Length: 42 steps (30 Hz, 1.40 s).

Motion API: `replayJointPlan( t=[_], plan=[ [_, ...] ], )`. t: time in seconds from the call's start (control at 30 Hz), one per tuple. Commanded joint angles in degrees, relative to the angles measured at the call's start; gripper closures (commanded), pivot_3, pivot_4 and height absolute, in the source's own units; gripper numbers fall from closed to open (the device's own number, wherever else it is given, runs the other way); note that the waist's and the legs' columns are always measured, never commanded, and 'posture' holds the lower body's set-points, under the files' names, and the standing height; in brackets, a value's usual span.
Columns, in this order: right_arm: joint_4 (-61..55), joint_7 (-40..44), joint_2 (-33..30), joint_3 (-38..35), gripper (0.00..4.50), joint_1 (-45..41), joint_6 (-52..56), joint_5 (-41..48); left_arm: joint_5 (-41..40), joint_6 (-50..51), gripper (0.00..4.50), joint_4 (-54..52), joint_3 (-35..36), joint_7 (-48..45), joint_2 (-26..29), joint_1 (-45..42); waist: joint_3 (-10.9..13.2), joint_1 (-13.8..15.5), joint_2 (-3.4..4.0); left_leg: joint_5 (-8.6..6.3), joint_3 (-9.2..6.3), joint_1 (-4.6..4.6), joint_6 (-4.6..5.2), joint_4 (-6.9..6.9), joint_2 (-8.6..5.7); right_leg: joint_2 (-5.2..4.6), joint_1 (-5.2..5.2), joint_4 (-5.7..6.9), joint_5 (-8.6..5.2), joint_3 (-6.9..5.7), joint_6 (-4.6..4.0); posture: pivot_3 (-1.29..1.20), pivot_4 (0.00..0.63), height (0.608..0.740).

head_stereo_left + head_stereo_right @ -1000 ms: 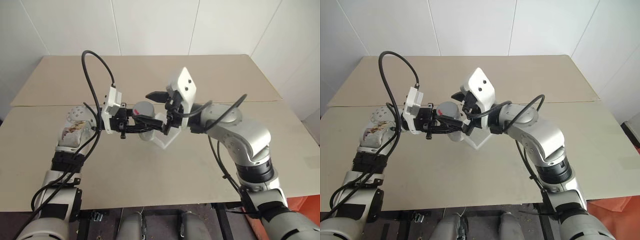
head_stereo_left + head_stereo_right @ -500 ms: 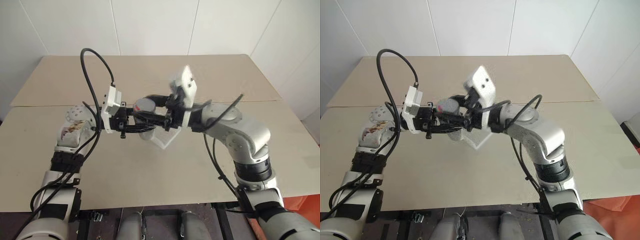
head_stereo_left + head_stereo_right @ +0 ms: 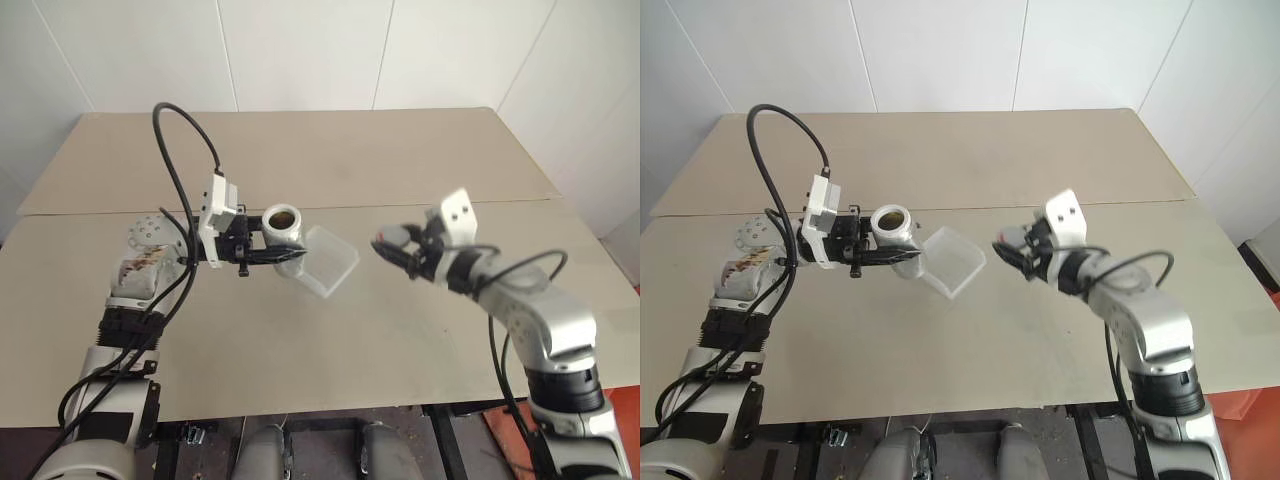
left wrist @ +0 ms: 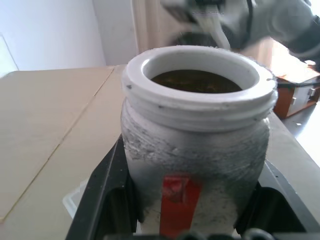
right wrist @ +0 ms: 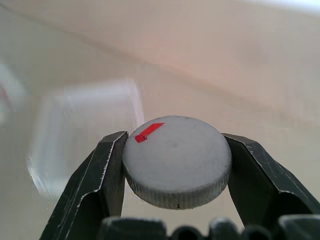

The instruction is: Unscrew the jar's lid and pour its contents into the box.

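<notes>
**Lid off, jar open and upright, pour not yet made**

Your left end effector (image 3: 283, 254) is clamped around the jar (image 3: 282, 228), holding it upright above the counter (image 3: 330, 350) so nothing spills; the mouth is open and the contents (image 4: 196, 81) sit dark brown inside, seen from the left wrist view. The red-and-white label faces that camera, between the two black fingers (image 4: 102, 192).

Your right end effector (image 3: 399, 247) is closed on the lid (image 5: 176, 160), pinching it by its ribbed edge (flat face up, small red mark on top). It holds the lid well apart from the jar, off to the right side of the counter, which keeps the pouring path free.

The box (image 3: 327, 260) lies on the counter just beside the jar, on its right, and looks tilted or skewed, corner toward you; I can't tell if jar and box touch.

Judgement: unscrewing is done. Next you need to tip the jar over the box. Watch out: the tub is light and thin-walled, so a nudge from the jar could shove it.
</notes>
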Motion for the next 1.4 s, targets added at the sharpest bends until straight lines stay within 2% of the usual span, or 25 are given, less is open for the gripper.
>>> replayJointPlan(
  t=[0.03,0.07,0.13,0.27,0.33,0.5,0.57,0.63,0.7,0.73,0.8,0.9,1.13,1.4],
  plan=[
    [0.16,-0.28,1.85,0.22,1.74,1.86,-4.06,-1.5,0.71,-1.87,2.56,0.03,1.84,2.27,0.55,-0.26,0.0,-0.09,0.0,0.0,0.0,0.02,0.0,0.0,0.0,0.0,0.0,-0.02,0.0,0.02,0.0,0.0,0.15,0.74],
    [0.89,-0.24,2.15,0.89,1.74,2.51,-4.72,-2.48,1.04,-2.22,2.56,0.14,1.96,3.0,0.4,-0.32,0.0,-0.06,0.0,0.0,0.0,0.03,0.0,0.0,0.0,0.01,-0.01,-0.04,0.0,0.03,0.0,0.0,0.15,0.74],
    [2.27,0.1,2.77,1.51,1.02,3.23,-4.88,-3.14,1.59,-3.02,2.56,0.27,2.11,4.39,-0.04,-0.44,0.0,0.09,0.0,0.0,-0.01,0.04,0.0,0.01,-0.01,0.0,0.0,-0.08,0.0,0.03,0.0,0.0,0.15,0.74],
    [2.17,1.71,1.81,1.77,0.03,3.25,-3.1,-2.9,4.2,-6.98,2.56,0.62,1.17,7.01,-0.79,-0.77,0.0,0.31,0.0,0.0,-0.02,0.03,0.0,0.02,-0.02,0.0,0.01,-0.07,0.0,0.03,0.0,0.0,0.15,0.74],
    [0.97,2.74,0.26,1.5,0.03,3.03,-2.13,-2.82,6.71,-9.87,2.56,1.15,0.7,9.77,-1.5,-1.02,0.0,0.47,0.0,0.0,-0.02,0.02,0.0,0.02,-0.02,0.0,0.03,-0.06,0.01,0.0,0.01,0.0,0.15,0.74],
    [-5.95,7.31,-5.68,-2.42,0.03,-0.54,4.73,3.52,22.38,-25.12,2.56,5.76,-2.36,26.24,-4.19,-3.92,0.0,1.13,-0.01,-0.03,-0.02,0.02,0.04,0.04,-0.07,-0.04,0.08,-0.1,0.04,-0.03,0.05,0.0,0.15,0.74],
    [-8.27,8.86,-7.77,-2.96,0.03,-3.57,9.8,7.01,31.35,-33.13,2.56,9.28,-4.55,35.48,-4.59,-5.88,0.0,1.31,-0.01,-0.03,-0.03,0.01,0.04,0.05,-0.06,-0.04,0.09,-0.14,0.04,-0.05,0.05,0.0,0.15,0.74],
    [-9.96,12.54,-10.15,-3.0,0.03,-7.47,14.63,12.27,52.15,-43.83,2.56,14.73,-12.17,55.33,-1.52,-9.91,0.01,1.52,-0.03,-0.03,-0.03,0.02,0.04,0.07,-0.07,-0.05,0.08,-0.14,0.05,-0.04,0.04,0.0,0.15,0.74],
    [-10.7,14.85,-11.75,-2.83,0.03,-9.9,16.49,15.36,70.59,-48.89,2.56,19.73,-21.17,74.68,2.08,-14.67,0.01,1.64,-0.03,-0.03,-0.05,0.05,0.04,0.02,-0.08,-0.04,0.11,-0.18,0.08,-0.07,0.03,0.0,0.15,0.74],
    [-10.82,15.47,-12.32,-2.64,0.03,-10.89,16.75,16.08,80.3,-48.96,2.56,22.05,-27.2,85.15,4.01,-17.84,0.0,1.7,-0.03,-0.03,-0.05,0.04,0.04,-0.01,-0.07,-0.04,0.12,-0.13,0.08,-0.09,0.03,0.0,0.15,0.74],
    [-10.62,16.34,-13.08,-2.3,0.03,-12.61,17.1,17.12,93.23,-48.07,2.56,27.21,-36.34,101.54,5.55,-23.23,0.0,1.8,-0.03,-0.03,-0.05,0.02,0.04,-0.07,-0.09,-0.05,0.19,-0.15,0.12,-0.18,0.08,0.0,0.15,0.74],
    [-10.24,17.77,-14.2,-2.35,0.03,-14.71,17.07,18.23,104.14,-44.96,2.56,35.05,-45.92,116.58,4.3,-30.02,0.01,1.85,-0.04,-0.09,0.03,-0.05,0.14,-0.04,-0.12,-0.12,0.14,-0.19,0.14,-0.17,0.15,0.0,0.15,0.74],
    [-11.17,17.24,-14.02,-3.34,0.03,-15.08,16.13,18.76,112.8,-39.04,2.56,44.86,-56.5,131.24,-0.61,-36.02,0.02,1.95,-0.05,-0.04,0.38,-0.55,0.07,0.17,-0.08,-0.15,-0.23,-0.12,0.14,-0.41,0.17,0.0,0.15,0.74],
    [-12.8,15.78,-13.25,-5.15,0.03,-14.06,15.68,21.1,112.07,-36.08,2.56,48.57,-58.31,134.49,-1.51,-37.54,0.02,1.7,-0.06,-0.04,0.4,-0.53,0.06,0.19,-0.06,-0.16,-0.23,-0.07,0.14,-0.41,0.17,0.0,0.15,0.74]
  ],
)
